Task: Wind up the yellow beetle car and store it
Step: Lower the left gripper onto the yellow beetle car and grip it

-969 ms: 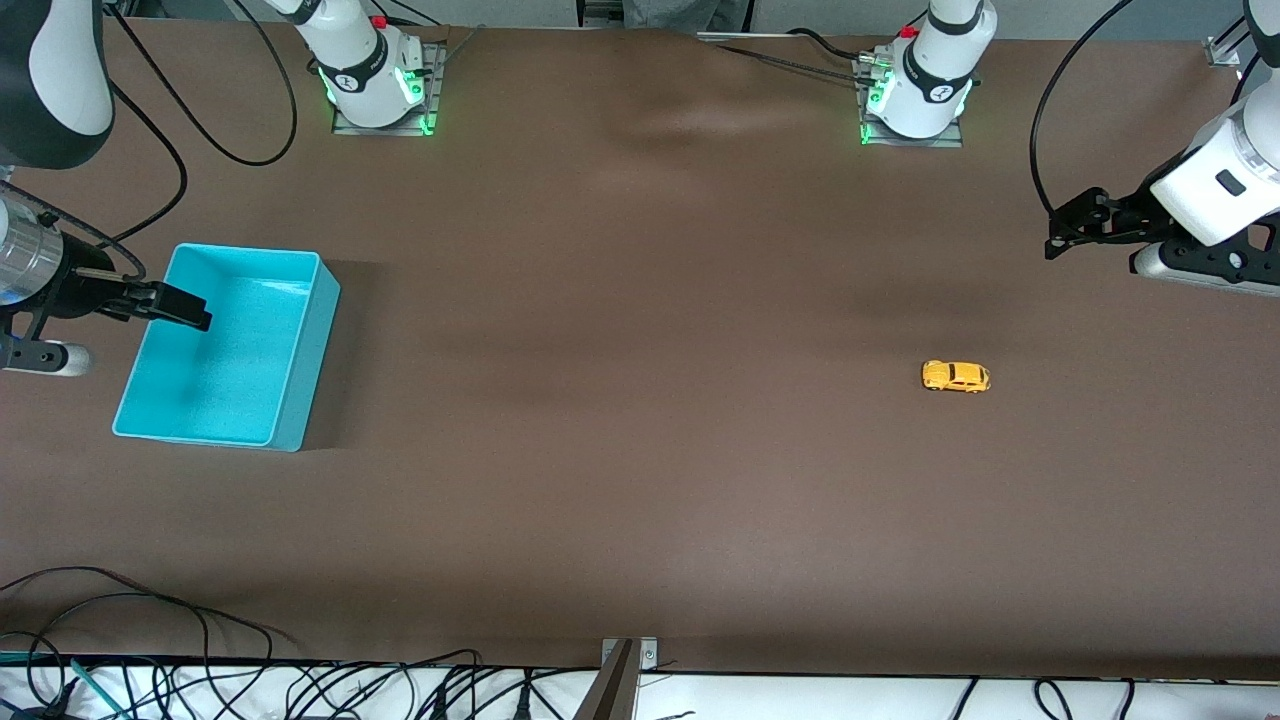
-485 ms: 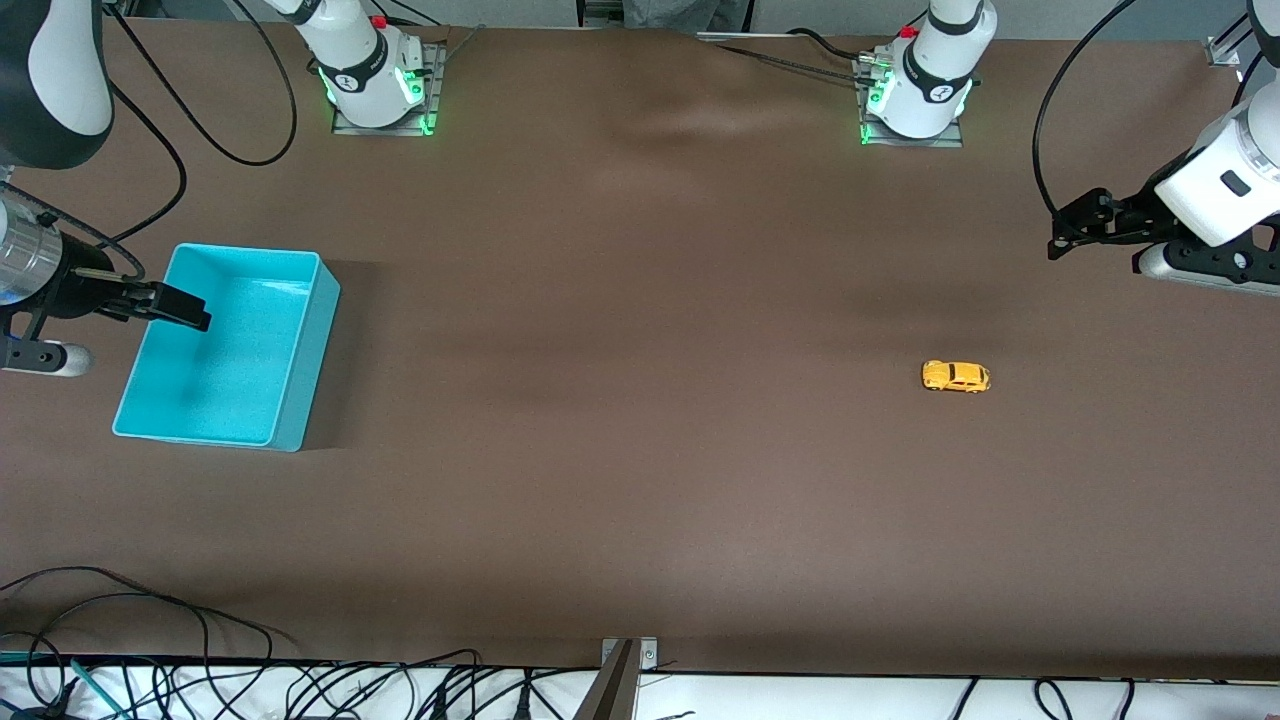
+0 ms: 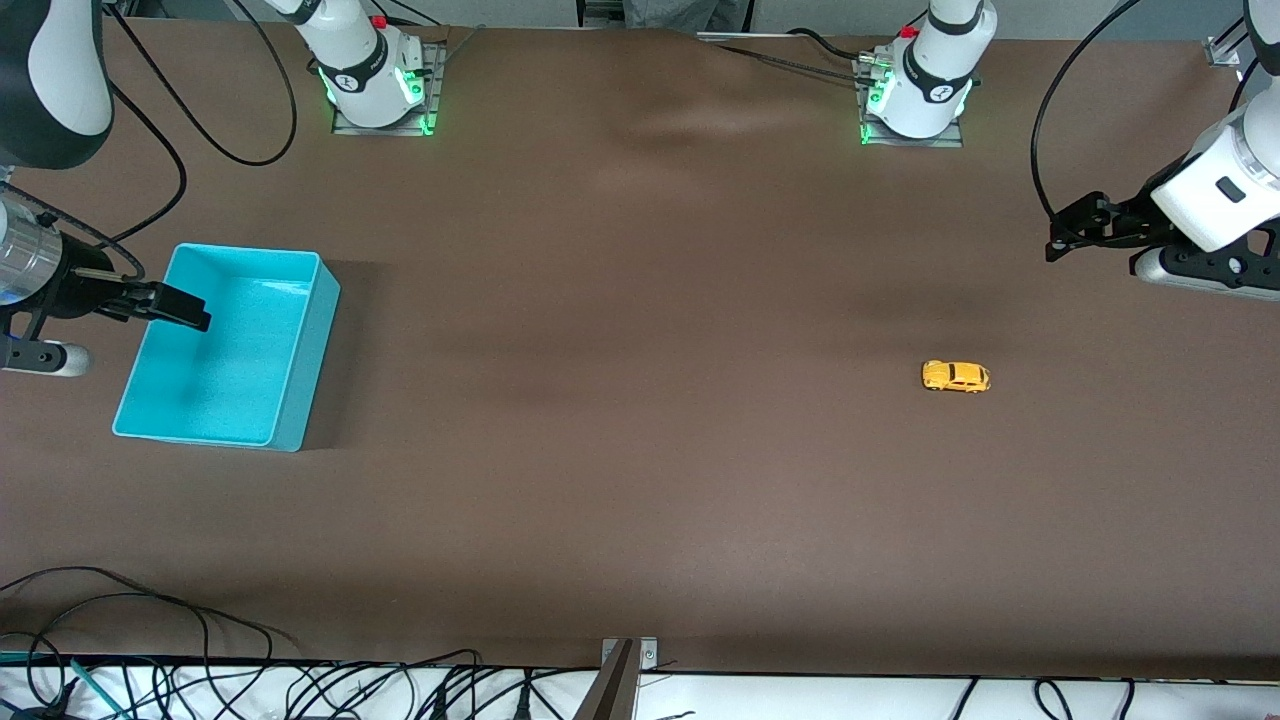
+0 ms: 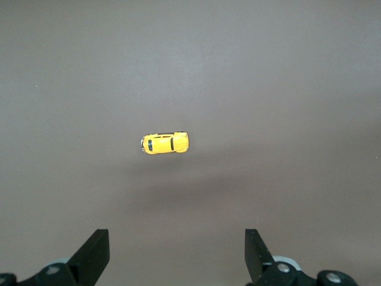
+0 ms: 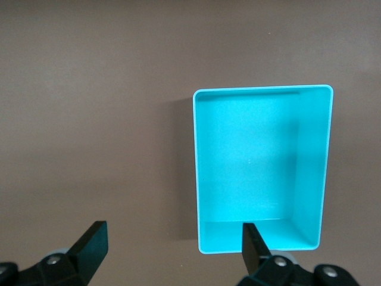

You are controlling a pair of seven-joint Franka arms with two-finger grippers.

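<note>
Since a second ago my left gripper (image 3: 1062, 238) has barely shifted, hanging wide open and empty over the table's left-arm end, the yellow beetle car (image 3: 955, 376) resting on the brown table (image 3: 640, 480) well apart, while my right gripper (image 3: 185, 308) waits open over the turquoise bin (image 3: 300, 390).

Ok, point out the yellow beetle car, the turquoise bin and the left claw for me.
yellow beetle car (image 3: 955, 376), front view, on its roof.
turquoise bin (image 5: 262, 89), right wrist view, on its rim.
left claw (image 4: 177, 253), left wrist view, midway between its open fingertips.
</note>
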